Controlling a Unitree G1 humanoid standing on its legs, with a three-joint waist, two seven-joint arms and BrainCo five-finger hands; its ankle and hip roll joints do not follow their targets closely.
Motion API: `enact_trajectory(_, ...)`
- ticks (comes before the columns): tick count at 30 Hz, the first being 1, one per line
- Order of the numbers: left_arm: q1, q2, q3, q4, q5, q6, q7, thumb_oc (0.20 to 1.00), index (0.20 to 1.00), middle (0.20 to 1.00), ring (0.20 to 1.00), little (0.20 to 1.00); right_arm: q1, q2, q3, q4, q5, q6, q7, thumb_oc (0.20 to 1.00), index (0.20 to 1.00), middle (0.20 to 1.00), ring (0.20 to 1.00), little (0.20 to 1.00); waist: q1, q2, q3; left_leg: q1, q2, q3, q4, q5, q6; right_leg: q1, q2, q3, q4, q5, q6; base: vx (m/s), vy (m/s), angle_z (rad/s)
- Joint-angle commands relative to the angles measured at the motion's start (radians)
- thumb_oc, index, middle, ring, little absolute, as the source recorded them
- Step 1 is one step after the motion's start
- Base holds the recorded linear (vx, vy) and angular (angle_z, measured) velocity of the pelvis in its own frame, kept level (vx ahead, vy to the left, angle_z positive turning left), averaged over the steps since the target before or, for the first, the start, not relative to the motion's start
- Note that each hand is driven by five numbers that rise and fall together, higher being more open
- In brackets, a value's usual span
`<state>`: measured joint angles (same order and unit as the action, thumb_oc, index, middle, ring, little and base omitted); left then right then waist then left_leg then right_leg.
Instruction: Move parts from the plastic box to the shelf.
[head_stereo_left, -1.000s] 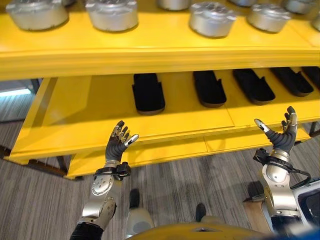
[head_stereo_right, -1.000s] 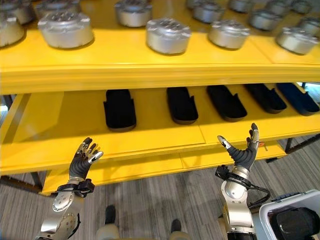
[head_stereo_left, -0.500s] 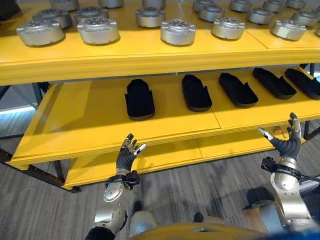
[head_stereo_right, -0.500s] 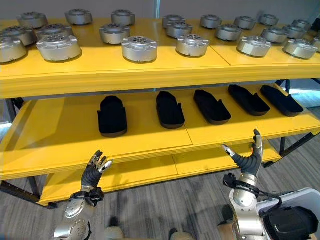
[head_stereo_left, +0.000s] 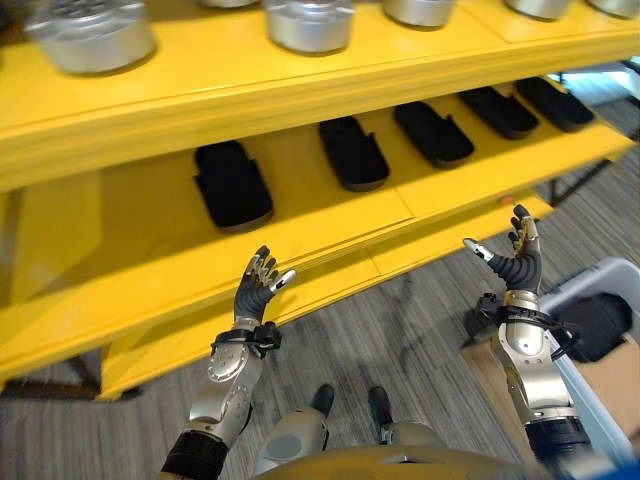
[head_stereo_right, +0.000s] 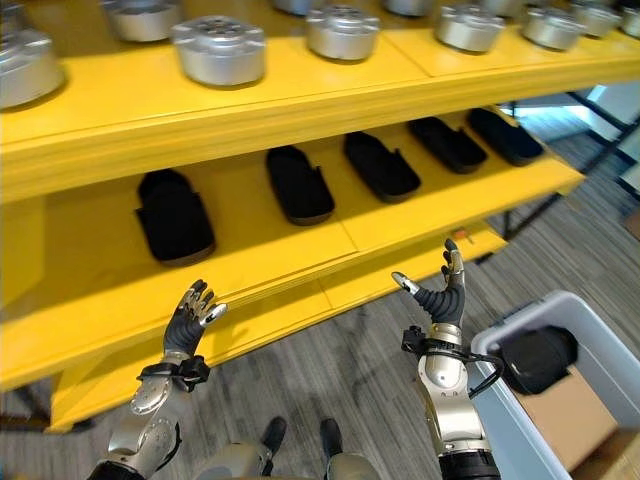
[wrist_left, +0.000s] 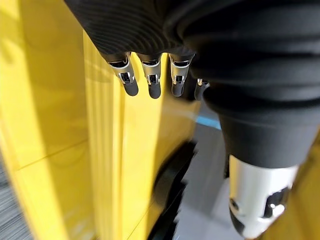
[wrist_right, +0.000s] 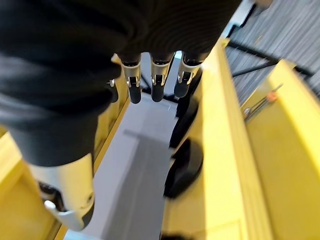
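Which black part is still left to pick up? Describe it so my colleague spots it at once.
Start from the yellow shelf, then look to the robot's right, beside its right hand. A pale plastic box sits there, and the black part lies inside; the other black parts lie on the shelf.

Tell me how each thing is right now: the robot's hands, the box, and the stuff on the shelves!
left hand: open, empty, raised before the shelf.
right hand: open, empty, raised by the box.
plastic box: open-topped, on a cardboard box, holding a black part.
black parts: lying in a row on the middle shelf.
silver parts: standing on the top shelf.
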<state>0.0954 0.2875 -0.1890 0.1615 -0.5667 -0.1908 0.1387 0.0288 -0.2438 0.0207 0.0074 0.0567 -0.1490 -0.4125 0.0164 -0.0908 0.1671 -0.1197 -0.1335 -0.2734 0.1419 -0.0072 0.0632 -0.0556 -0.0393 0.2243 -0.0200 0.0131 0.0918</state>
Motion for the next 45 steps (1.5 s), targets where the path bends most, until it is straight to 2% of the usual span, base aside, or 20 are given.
enact_trajectory(1,-0.05,0.005,-0.017,-0.055,0.036,-0.057,0.016,1.0,1.0,1.0,1.0,1.0,-0.02,-0.041,-0.034,-0.054,0.023,-0.056,0.001,1.0,1.0,1.0,1.0,1.0,-0.027,0.043,-0.033,0.025,-0.001,0.07,-0.211,0.105,0.005,0.039,0.13,-0.03,0.051,-0.047,-0.045,0.04,0.106,-0.94)
enact_trajectory(4,-0.065,0.009,-0.024,-0.053,0.041,-0.06,0.025,1.0,1.0,1.0,1.0,1.0,-0.014,-0.033,-0.035,-0.061,0.025,-0.052,0.0,1.0,1.0,1.0,1.0,1.0,-0.039,0.044,-0.021,0.043,0.013,0.13,-0.215,0.087,0.015,0.002,0.133,-0.009,0.122,-0.062,-0.031,0.03,0.09,-0.99)
enact_trajectory(6,-0.065,0.011,-0.013,-0.062,0.046,-0.062,0.028,1.0,1.0,1.0,1.0,1.0,-0.015,-0.026,-0.038,-0.067,0.018,-0.046,0.002,1.0,1.0,1.0,1.0,1.0,-0.033,0.047,-0.008,0.055,0.028,0.185,-0.206,0.063,0.018,-0.034,0.112,-0.057,0.187,-0.076,-0.015,0.02,0.077,-1.16)
enact_trajectory(8,-0.055,0.013,0.004,-0.069,0.041,-0.063,0.037,1.0,1.0,1.0,1.0,1.0,-0.024,-0.015,-0.034,-0.063,0.004,-0.04,-0.007,1.0,1.0,1.0,1.0,1.0,-0.004,0.051,0.004,0.079,0.056,0.261,-0.196,0.017,0.012,-0.059,-0.002,-0.263,0.216,-0.082,0.018,0.06,0.011,-1.42)
enact_trajectory(9,-0.033,0.009,0.022,-0.071,0.034,-0.065,0.034,1.0,1.0,1.0,1.0,1.0,-0.03,-0.005,-0.027,-0.045,-0.003,-0.033,-0.009,1.0,1.0,1.0,1.0,1.0,0.007,0.055,0.005,0.1,0.084,0.325,-0.198,-0.005,0.002,-0.064,-0.092,-0.41,0.187,-0.036,0.024,0.05,-0.025,-1.67)
enact_trajectory(10,-0.033,0.009,0.023,-0.071,0.034,-0.065,0.033,1.0,1.0,1.0,1.0,1.0,-0.03,-0.005,-0.027,-0.045,-0.003,-0.033,-0.009,1.0,1.0,1.0,1.0,1.0,0.008,0.056,0.005,0.102,0.085,0.327,-0.198,-0.006,0.002,-0.061,-0.09,-0.409,0.184,-0.033,0.025,0.08,-0.052,-2.17)
enact_trajectory(12,-0.016,0.007,0.049,-0.064,0.028,-0.061,0.029,1.0,1.0,1.0,1.0,1.0,-0.043,-0.007,-0.038,-0.02,-0.012,-0.013,-0.01,1.0,1.0,1.0,1.0,1.0,-0.012,0.062,0.024,0.145,0.115,0.38,-0.202,-0.039,-0.015,-0.154,-0.158,-0.428,0.083,0.087,0.058,0.2,-0.125,-1.58)
enact_trajectory(16,-0.029,0.008,0.045,-0.049,0.058,-0.051,0.035,1.0,1.0,1.0,1.0,1.0,-0.014,0.004,-0.081,-0.028,-0.029,0.002,-0.032,1.0,1.0,1.0,1.0,1.0,-0.045,0.053,0.039,0.22,0.139,0.365,-0.21,-0.087,-0.053,-0.168,-0.243,-0.398,-0.02,0.212,0.116,0.27,-0.206,-0.3)
enact_trajectory(20,-0.044,-0.009,0.03,-0.023,0.072,-0.043,0.027,1.0,1.0,1.0,1.0,1.0,0.007,0.002,-0.107,-0.026,-0.03,0.0,-0.038,1.0,1.0,1.0,1.0,1.0,-0.049,0.029,0.007,0.249,0.154,0.358,-0.211,-0.113,-0.081,-0.117,-0.238,-0.446,-0.045,0.21,0.121,0.21,-0.204,0.67)
enact_trajectory(25,-0.086,-0.028,-0.006,-0.017,0.033,-0.048,0.029,1.0,1.0,1.0,1.0,1.0,0.025,-0.046,-0.141,-0.023,-0.02,-0.014,-0.055,1.0,1.0,1.0,1.0,1.0,-0.099,0.065,-0.009,0.249,0.29,0.302,-0.166,-0.103,-0.132,-0.128,-0.168,-0.472,0.131,0.059,0.058,0.2,-0.32,0.15)
enact_trajectory(28,-0.093,-0.035,-0.01,-0.016,0.024,-0.049,0.03,1.0,1.0,1.0,1.0,1.0,0.028,-0.061,-0.148,-0.024,-0.019,-0.017,-0.052,1.0,1.0,1.0,1.0,1.0,-0.111,0.075,-0.009,0.247,0.312,0.297,-0.151,-0.092,-0.138,-0.134,-0.149,-0.476,0.164,0.026,0.04,0.11,-0.24,0.36)
enact_trajectory(31,-0.092,-0.046,-0.01,-0.019,0.008,-0.053,0.031,1.0,1.0,1.0,1.0,1.0,0.022,-0.085,-0.138,-0.013,-0.02,-0.021,-0.043,1.0,1.0,1.0,1.0,1.0,-0.113,0.089,-0.011,0.226,0.348,0.296,-0.079,-0.009,-0.155,-0.129,-0.094,-0.459,0.158,-0.006,0.006,0.11,-0.305,0.05)
enact_trajectory(32,-0.089,-0.051,-0.01,-0.028,-0.005,-0.053,0.034,1.0,1.0,1.0,1.0,1.0,0.01,-0.093,-0.117,-0.006,-0.015,-0.025,-0.041,1.0,1.0,1.0,1.0,1.0,-0.099,0.088,-0.001,0.186,0.36,0.286,0.041,0.067,-0.153,-0.098,-0.049,-0.433,0.126,-0.018,-0.022,0.08,-0.357,-0.35)
enact_trajectory(34,-0.085,-0.048,-0.021,-0.041,-0.007,-0.037,0.021,1.0,1.0,1.0,1.0,1.0,0.008,-0.099,-0.095,-0.009,-0.002,-0.034,-0.034,1.0,1.0,1.0,1.0,1.0,-0.073,0.053,0.029,0.067,0.331,0.257,0.277,0.139,-0.122,-0.033,-0.018,-0.397,0.073,-0.025,-0.07,0.08,-0.405,-0.64)
enact_trajectory(35,-0.081,-0.046,-0.025,-0.045,-0.004,-0.033,0.021,1.0,1.0,1.0,1.0,1.0,0.01,-0.099,-0.089,-0.013,0.0,-0.035,-0.032,1.0,1.0,1.0,1.0,1.0,-0.066,0.048,0.039,0.041,0.311,0.24,0.313,0.126,-0.114,-0.019,-0.014,-0.388,0.065,-0.031,-0.076,0.1,-0.281,-0.82)
enact_trajectory(36,-0.078,-0.047,-0.03,-0.043,0.001,-0.025,0.023,1.0,1.0,1.0,1.0,1.0,0.013,-0.096,-0.084,-0.018,0.01,-0.033,-0.03,1.0,1.0,1.0,1.0,1.0,-0.052,0.043,0.056,-0.033,0.279,0.248,0.295,0.072,-0.103,0.015,-0.023,-0.37,0.041,-0.034,-0.067,0.08,-0.058,-0.77)
enact_trajectory(39,-0.07,-0.046,-0.025,-0.038,0.001,-0.027,0.024,1.0,1.0,1.0,1.0,1.0,0.016,-0.088,-0.074,-0.02,0.018,-0.038,-0.021,1.0,1.0,1.0,1.0,1.0,-0.043,0.042,0.056,-0.061,0.258,0.233,0.214,0.052,-0.102,0.03,-0.022,-0.345,0.03,-0.033,-0.057,0.1,0.035,-0.53)
enact_trajectory(40,-0.067,-0.046,-0.024,-0.037,0.004,-0.03,0.024,1.0,1.0,1.0,1.0,1.0,0.021,-0.085,-0.07,-0.019,0.017,-0.039,-0.019,1.0,1.0,1.0,1.0,1.0,-0.036,0.043,0.054,-0.069,0.26,0.218,0.111,0.055,-0.108,0.04,-0.019,-0.328,0.021,-0.038,-0.049,0.2,0.121,-0.83)
enact_trajectory(42,-0.062,-0.047,-0.024,-0.03,0.013,-0.039,0.03,1.0,1.0,1.0,1.0,1.0,0.029,-0.08,-0.051,-0.007,0.019,-0.041,-0.009,1.0,1.0,1.0,1.0,1.0,-0.013,0.064,0.05,-0.102,0.275,0.114,-0.104,0.167,-0.142,0.072,-0.003,-0.277,0.021,-0.059,-0.039,0.29,0.195,-0.69)
enact_trajectory(45,-0.063,-0.047,-0.02,-0.027,0.022,-0.044,0.027,1.0,1.0,1.0,1.0,1.0,0.025,-0.081,-0.043,-0.003,0.02,-0.038,-0.003,1.0,1.0,1.0,1.0,1.0,-0.005,0.081,0.048,-0.097,0.288,0.074,-0.192,0.211,-0.172,0.1,0.003,-0.23,0.033,-0.085,-0.038,0.22,0.158,-0.61)
